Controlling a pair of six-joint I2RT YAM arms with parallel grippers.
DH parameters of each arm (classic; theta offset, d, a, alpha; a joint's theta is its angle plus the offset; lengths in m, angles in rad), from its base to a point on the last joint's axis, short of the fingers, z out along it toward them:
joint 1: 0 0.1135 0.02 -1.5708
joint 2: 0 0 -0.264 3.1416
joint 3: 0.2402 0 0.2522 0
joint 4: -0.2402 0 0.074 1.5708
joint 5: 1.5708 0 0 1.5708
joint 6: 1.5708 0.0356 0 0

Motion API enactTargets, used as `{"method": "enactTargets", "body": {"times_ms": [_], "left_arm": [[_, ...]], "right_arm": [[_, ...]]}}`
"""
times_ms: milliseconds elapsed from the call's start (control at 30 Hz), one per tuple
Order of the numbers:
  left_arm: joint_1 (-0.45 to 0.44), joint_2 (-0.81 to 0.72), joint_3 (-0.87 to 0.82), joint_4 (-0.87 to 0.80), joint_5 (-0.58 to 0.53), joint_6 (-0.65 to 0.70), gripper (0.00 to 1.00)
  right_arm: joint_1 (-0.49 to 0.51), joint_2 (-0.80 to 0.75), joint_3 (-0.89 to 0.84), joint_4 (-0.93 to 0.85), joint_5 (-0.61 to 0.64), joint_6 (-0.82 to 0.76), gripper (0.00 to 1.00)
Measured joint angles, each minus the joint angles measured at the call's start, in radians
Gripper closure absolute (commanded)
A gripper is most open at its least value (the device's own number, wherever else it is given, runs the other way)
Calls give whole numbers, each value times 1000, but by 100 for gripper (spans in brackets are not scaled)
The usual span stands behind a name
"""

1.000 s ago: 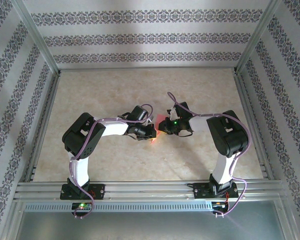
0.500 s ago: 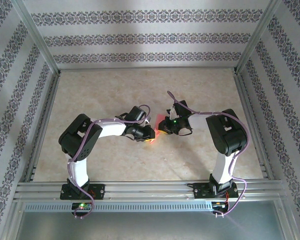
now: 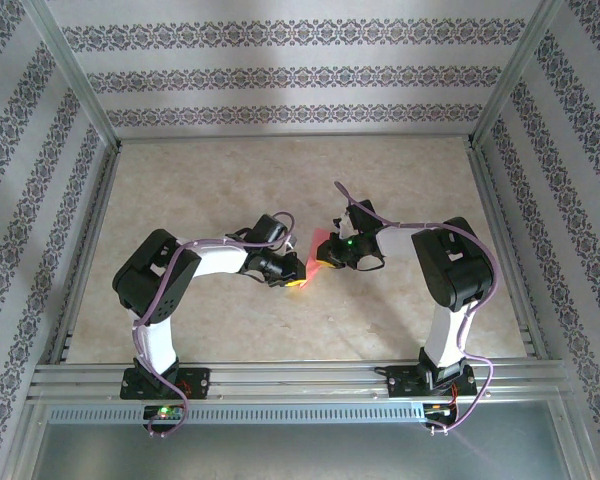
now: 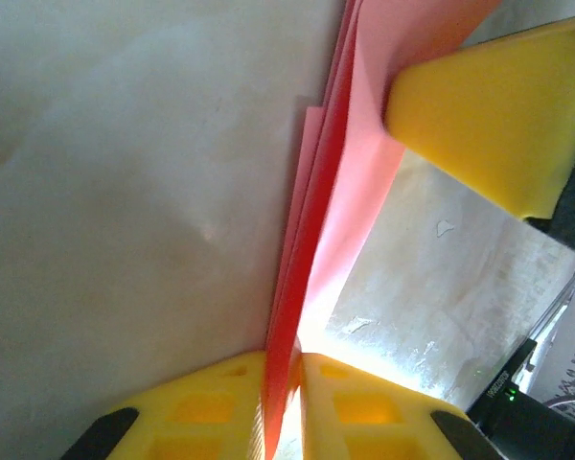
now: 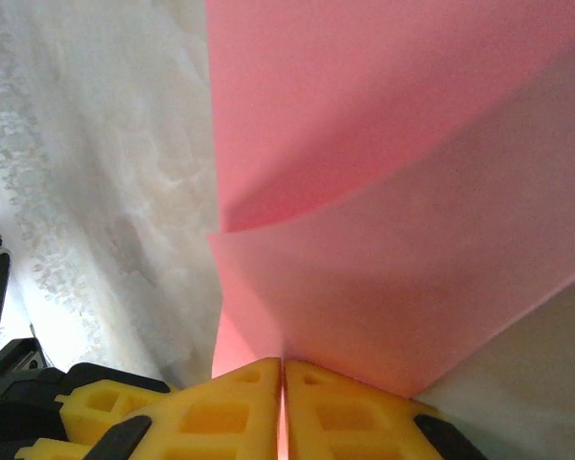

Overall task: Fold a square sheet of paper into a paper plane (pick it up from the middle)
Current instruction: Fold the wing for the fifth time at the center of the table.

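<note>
The pink-red sheet of paper (image 3: 318,248) rests folded at mid-table, held between both grippers. My left gripper (image 3: 298,272) grips its near-left edge. In the left wrist view the yellow fingertips (image 4: 230,383) close on the edge-on layers of paper (image 4: 355,192) at my left gripper (image 4: 286,356), with a thin bright slit beside one pad. A yellow finger of the right gripper (image 4: 489,105) presses the sheet further along. My right gripper (image 3: 332,256) is shut on the paper's right side. In the right wrist view its jaws (image 5: 284,362) pinch overlapping pink flaps (image 5: 393,192).
The beige marbled table (image 3: 280,180) spreads around the arms. Metal frame rails (image 3: 280,375) run along the near edge and both sides, with patterned walls (image 3: 300,75) behind. The black arm links and purple cables (image 3: 400,225) crowd the centre.
My left gripper has slid a little toward the near edge along the paper, and its elbow has swung left. The right gripper and the paper have barely moved.
</note>
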Motion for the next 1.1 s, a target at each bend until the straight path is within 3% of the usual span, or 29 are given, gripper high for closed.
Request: {"method": "enactTargets", "body": {"times_ms": [267,600,1100], "left_arm": [[0,0,0,-2,13,1,85],[0,-28,7,-57,-3,19,77],[-2,-63,8,-72,-29,42,80]], "right_arm": [[0,5,8,-13,0,-3,87],[0,8,19,-32,0,-5,87],[0,10,23,-40,0,-14,87]]}}
